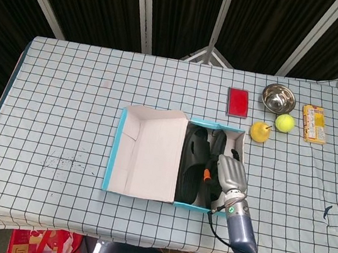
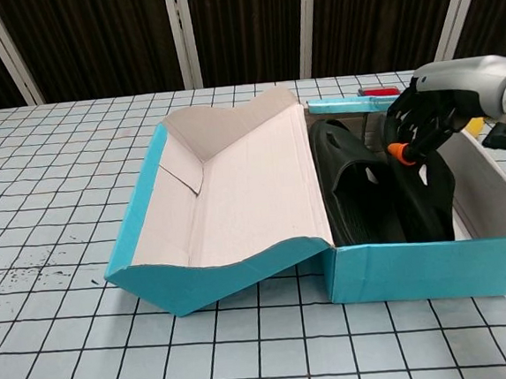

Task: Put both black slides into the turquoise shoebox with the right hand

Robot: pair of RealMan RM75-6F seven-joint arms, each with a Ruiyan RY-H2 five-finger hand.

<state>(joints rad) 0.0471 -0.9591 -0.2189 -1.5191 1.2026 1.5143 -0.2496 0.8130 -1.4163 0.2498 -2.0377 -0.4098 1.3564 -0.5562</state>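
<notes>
While lid lies flat open to the left:
shoebox: turquoise shoebox (image 2: 419, 268) mid-table, open
slides: both black slides (image 2: 364, 193) inside box, side by side
right hand: right hand (image 2: 418, 123) over right slide, fingers curled downward; grasp or contact can't tell
left hand: unseen

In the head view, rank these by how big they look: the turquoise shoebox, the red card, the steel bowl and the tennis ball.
Largest to smallest in the head view:
1. turquoise shoebox, lid open
2. steel bowl and red card, too alike to rank
3. tennis ball
All sit on the table at a similar depth, so camera nearness hardly skews this.
</notes>
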